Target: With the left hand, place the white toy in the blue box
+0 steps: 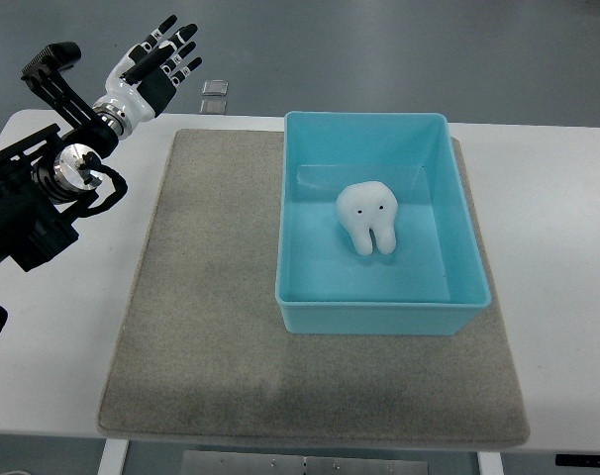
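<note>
Fingers (176,40) spread and empty, left hand (151,69) raised beyond table corner, white toy (369,218) inside blue box (379,317)

The setting looks like a robotics lab or test room rather than a home. A plain white laminate bench (562,247) stands on a smooth, bare grey floor (399,49), with a metal frame part showing under its near edge. A rectangular grey felt mat (201,327) marks out a work area on the bench, and on it sits a single light blue plastic box (379,319). Two small square grey pads (215,95) lie on the floor beyond the far edge.
</note>
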Robot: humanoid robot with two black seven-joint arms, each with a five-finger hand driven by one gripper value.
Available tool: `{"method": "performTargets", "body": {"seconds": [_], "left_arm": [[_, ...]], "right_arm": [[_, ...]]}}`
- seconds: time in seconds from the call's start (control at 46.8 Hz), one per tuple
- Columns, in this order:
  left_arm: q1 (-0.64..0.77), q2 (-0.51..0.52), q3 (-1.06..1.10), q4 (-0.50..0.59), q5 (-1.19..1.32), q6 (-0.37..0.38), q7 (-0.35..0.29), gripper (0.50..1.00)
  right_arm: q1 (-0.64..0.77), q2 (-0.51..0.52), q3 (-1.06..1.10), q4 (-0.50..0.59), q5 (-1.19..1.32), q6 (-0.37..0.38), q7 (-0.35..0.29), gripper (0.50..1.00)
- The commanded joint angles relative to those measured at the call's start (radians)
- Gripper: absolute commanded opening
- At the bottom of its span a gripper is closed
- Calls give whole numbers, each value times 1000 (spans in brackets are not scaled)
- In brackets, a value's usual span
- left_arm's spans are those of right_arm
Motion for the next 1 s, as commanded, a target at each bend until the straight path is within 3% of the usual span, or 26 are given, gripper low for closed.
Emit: {"method": "performTargets", "body": {"seconds": [0.0, 0.555, 0.726, 0.983], "left_arm": [[2, -7, -19, 0, 0, 11, 0, 988], [22, -14, -27, 25, 14, 15, -5, 990], [22, -22, -32, 36, 11, 51, -5, 988], [23, -63, -140, 68, 4, 57, -5, 990]], "right_arm": [[0, 0, 0, 0, 0, 0, 1, 936], [0, 0, 0, 0, 0, 0, 1, 936], [0, 0, 0, 0, 0, 0, -1, 936], [0, 0, 0, 0, 0, 0, 1, 936]]}}
